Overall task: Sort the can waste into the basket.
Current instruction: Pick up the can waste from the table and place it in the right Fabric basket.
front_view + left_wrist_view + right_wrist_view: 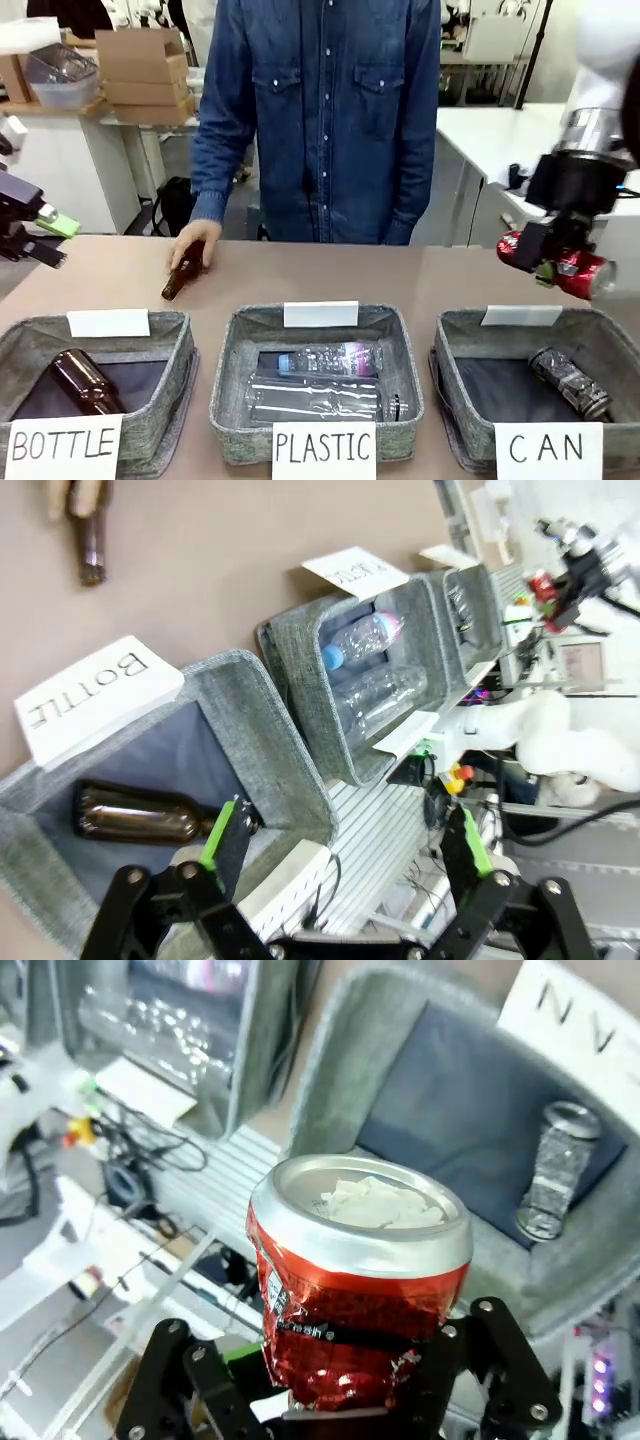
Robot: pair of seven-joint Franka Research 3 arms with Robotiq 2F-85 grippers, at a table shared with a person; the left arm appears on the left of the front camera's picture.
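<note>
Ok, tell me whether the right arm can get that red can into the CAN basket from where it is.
Probably yes: the right claw holds the red can above the CAN basket, whose top is open.

Robotics lab: brown worktop [300,270] with labelled sorting baskets [318,385], stacked cardboard boxes [142,68] on a shelf behind, loose cables [130,1160] below.

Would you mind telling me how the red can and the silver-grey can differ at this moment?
The red can is held in the air by the right gripper, above the CAN basket; the silver-grey can lies on its side inside that basket. The red can is shiny red with a crumpled wall; the silver-grey can carries dark print. Both are small metal drink cans.
</note>
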